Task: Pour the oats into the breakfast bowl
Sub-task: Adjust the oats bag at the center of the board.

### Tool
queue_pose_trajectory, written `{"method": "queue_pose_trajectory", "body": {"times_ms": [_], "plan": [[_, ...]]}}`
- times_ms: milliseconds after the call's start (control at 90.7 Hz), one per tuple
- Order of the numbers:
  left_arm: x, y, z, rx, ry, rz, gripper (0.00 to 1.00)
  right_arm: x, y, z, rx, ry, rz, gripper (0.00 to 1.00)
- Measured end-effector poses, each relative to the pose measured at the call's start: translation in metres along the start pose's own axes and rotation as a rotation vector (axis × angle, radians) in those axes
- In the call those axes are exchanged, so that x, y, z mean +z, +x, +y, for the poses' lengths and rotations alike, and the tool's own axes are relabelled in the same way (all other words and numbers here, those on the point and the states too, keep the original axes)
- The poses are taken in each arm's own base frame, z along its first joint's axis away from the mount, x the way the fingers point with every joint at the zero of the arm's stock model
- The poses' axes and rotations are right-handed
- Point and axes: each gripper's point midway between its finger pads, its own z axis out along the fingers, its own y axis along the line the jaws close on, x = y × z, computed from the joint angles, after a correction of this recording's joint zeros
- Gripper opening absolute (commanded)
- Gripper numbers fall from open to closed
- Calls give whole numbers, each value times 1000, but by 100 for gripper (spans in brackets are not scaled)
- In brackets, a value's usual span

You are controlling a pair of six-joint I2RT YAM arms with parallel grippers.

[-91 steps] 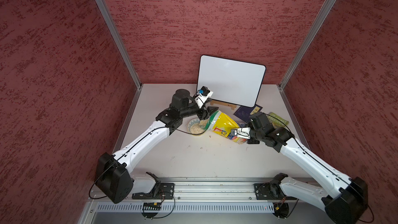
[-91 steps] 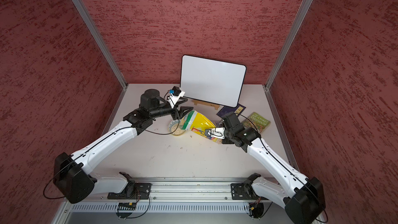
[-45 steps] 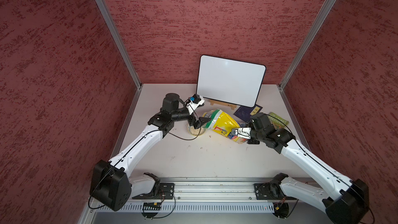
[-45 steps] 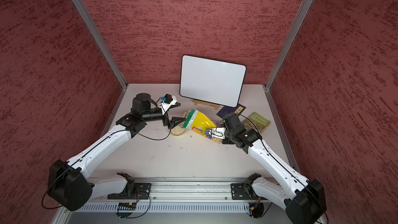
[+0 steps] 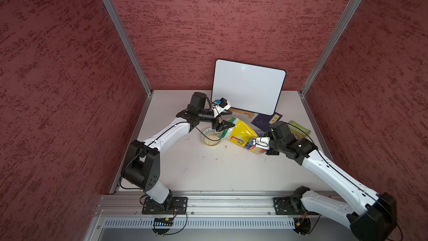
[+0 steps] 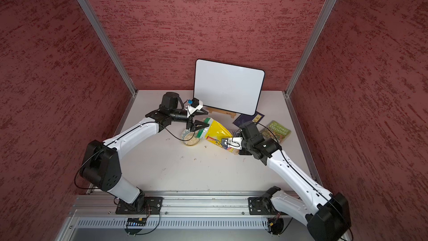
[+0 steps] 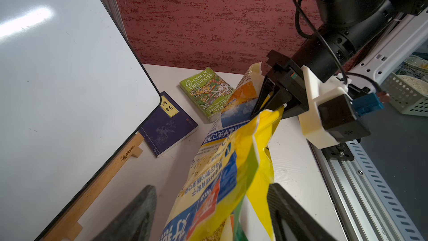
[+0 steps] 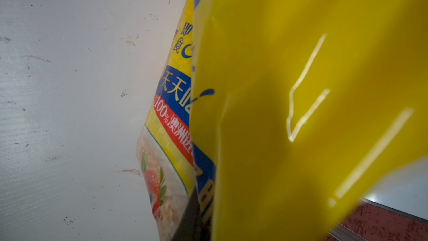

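Swung back in, the left end effector (image 5: 225,126) straddles the mouth of the yellow oat pouch (image 5: 242,133), jaws spread, guiding it at the breakfast bowl (image 5: 202,137), where oats (image 5: 212,136) lie. The right end effector (image 7: 264,107) pinches the pouch's bottom, seemingly to tilt it.

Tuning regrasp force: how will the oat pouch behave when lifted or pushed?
Probably floppy: the oat pouch is visibly creased and folded where the right gripper pinches its bottom. Its glossy film looks slippery, so that pinch may creep. The contents are loose oats, as in the breakfast bowl, so its weight likely shifts when tilted.
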Motion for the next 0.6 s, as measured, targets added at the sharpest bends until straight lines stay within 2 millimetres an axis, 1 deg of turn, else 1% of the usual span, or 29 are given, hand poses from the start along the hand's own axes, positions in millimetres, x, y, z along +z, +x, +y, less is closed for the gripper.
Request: {"method": "queue_pose_trajectory", "body": {"times_ms": [66, 110, 176, 231, 275, 441, 595], "plan": [[0, -1, -4, 0, 20, -1, 34, 0, 0, 0, 3, -1, 0, 0], [0, -1, -6, -15, 30, 0, 23, 0, 0, 0, 7, -1, 0, 0], [1, -2, -9, -19, 40, 2, 9, 0, 1, 0, 16, -1, -1, 0], [1, -3, -10, -10, 43, 5, 3, 0, 2, -1, 28, -2, -3, 0], [1, -4, -10, -18, 43, 7, 0, 0, 2, -1, 41, -4, -7, 0], [5, -9, -9, -11, 17, 29, 0, 0, 1, 2, 96, 3, -37, 0], [9, -31, -16, 15, -2, 49, 0, 0, -1, 9, 156, 9, -82, 0]]}}
